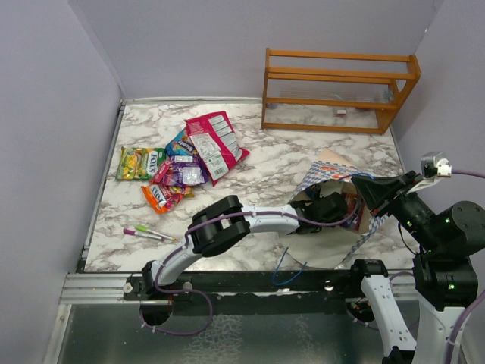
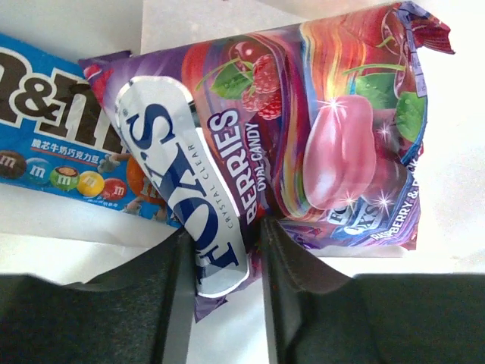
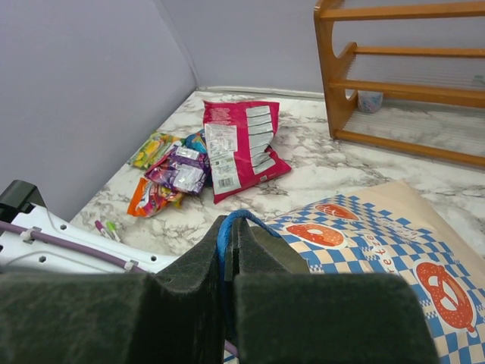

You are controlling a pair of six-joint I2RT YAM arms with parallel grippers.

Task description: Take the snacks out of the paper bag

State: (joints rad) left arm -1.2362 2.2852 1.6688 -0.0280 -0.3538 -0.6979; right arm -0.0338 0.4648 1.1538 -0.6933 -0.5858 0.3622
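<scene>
The large blue-and-white chequered paper bag (image 3: 402, 250) with orange-red marks lies on its side at the near right of the white marble-patterned table (image 1: 265, 174), its mouth turned toward the left arm; the left arm stretches across the near edge and reaches into that mouth. Inside, against the plain cream lining, the left gripper (image 2: 223, 258) is closed on the lower corner of a glossy purple Fox's berries candy packet (image 2: 303, 136); the packet fills the gap between the two dark fingers and fans out beyond them. A glossy blue M&M's packet (image 2: 53, 144) lies just beside it on the left, partly tucked under its edge.

The right gripper (image 3: 229, 250) is pinched shut on the bag's thin blue cord handle (image 3: 239, 215); the cord loops up out of the narrow slit between the fingers, just above the chequered side of the bag.

On the far left of the table, well apart from the bag, lie snacks already outside it; a large red-pink packet with white panels (image 1: 216, 144) rests flat, touching a heap of small glossy wrappers (image 1: 178, 173) in purple, orange, yellow and green. Two thin pink and green pens (image 1: 148, 233) lie nearer the front edge, apart from the heap; an orange wooden rack (image 1: 333, 74) stands at the far right against the back wall.
</scene>
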